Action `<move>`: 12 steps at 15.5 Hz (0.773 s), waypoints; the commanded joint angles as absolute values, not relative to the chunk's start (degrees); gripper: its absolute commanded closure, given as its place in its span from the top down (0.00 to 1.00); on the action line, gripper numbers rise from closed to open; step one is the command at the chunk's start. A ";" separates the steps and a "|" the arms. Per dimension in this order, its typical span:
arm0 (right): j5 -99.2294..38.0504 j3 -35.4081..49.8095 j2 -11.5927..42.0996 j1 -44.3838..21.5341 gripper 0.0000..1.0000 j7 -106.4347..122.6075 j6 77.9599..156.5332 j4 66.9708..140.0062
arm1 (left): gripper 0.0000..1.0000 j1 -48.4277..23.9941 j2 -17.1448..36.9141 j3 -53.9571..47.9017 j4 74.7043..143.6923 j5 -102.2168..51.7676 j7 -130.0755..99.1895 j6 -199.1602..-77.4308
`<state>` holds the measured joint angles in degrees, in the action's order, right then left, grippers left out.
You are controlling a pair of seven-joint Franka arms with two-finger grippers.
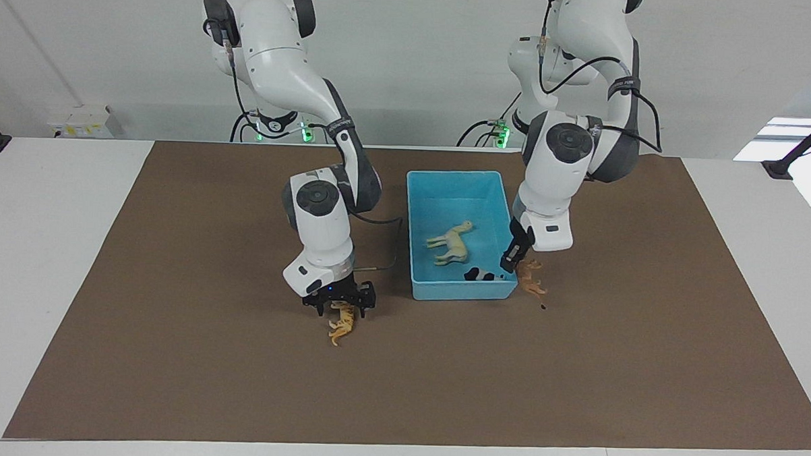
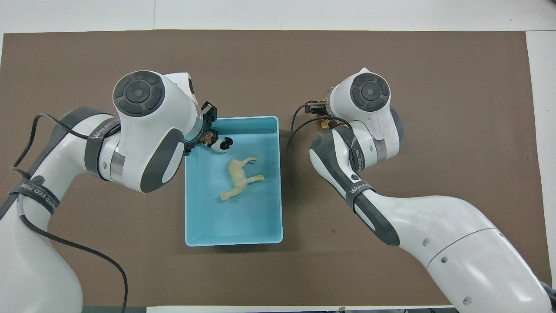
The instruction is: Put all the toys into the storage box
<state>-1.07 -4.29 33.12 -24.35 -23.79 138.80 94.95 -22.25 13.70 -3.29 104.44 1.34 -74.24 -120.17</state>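
Observation:
The light blue storage box (image 1: pixel 495 184) sits mid-table, seen from above too (image 2: pixel 273 217). The cream camel-like toy (image 1: pixel 451 243) lies in it (image 2: pixel 240 176), and the panda (image 1: pixel 479 276) lies in the box's corner farthest from the robots (image 2: pixel 223 144). My left gripper (image 1: pixel 514 260) is shut on the dark brown lion (image 1: pixel 530 278) and holds it over that corner's rim; both show from above, the gripper (image 2: pixel 204 132) and the lion (image 2: pixel 210 138). My right gripper (image 1: pixel 340 308) is open, down around the orange tiger (image 1: pixel 343 324), which lies on the mat beside the box.
A brown mat (image 1: pixel 172 355) covers most of the white table. A thin cable (image 1: pixel 388 251) hangs from the right arm's wrist close to the box wall. A small dark speck (image 1: pixel 543 306) lies on the mat near the lion.

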 commanded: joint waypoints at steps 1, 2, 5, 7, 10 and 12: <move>-1.41 -4.13 33.40 -23.91 0.03 -22.15 140.89 95.63 | 0.05 -24.78 10.82 -2.37 110.10 1.49 -75.32 -122.77; -1.41 -4.13 33.49 -24.17 0.00 -22.15 141.06 95.71 | 0.08 -26.09 9.94 -2.29 112.39 1.49 -75.41 -124.35; -0.18 -4.22 33.40 -24.26 0.00 -21.80 141.06 95.62 | 0.37 -28.29 8.35 -2.29 116.19 1.49 -75.15 -126.04; 0.70 -4.22 33.31 -24.26 0.00 -21.80 139.58 94.84 | 1.00 -29.09 8.35 -2.20 115.67 1.58 -74.80 -125.34; 0.79 -4.31 33.14 -24.87 0.00 -22.15 130.73 89.76 | 1.00 -28.22 7.48 -1.67 114.26 2.11 -73.57 -124.11; 0.62 -4.31 32.52 -24.96 0.00 -22.41 124.39 85.80 | 1.00 -25.33 7.12 -1.49 111.64 2.81 -67.80 -119.82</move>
<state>0.20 -4.31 33.23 -24.93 -23.15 130.31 89.89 -27.74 9.05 -2.06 113.05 1.70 -72.63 -124.02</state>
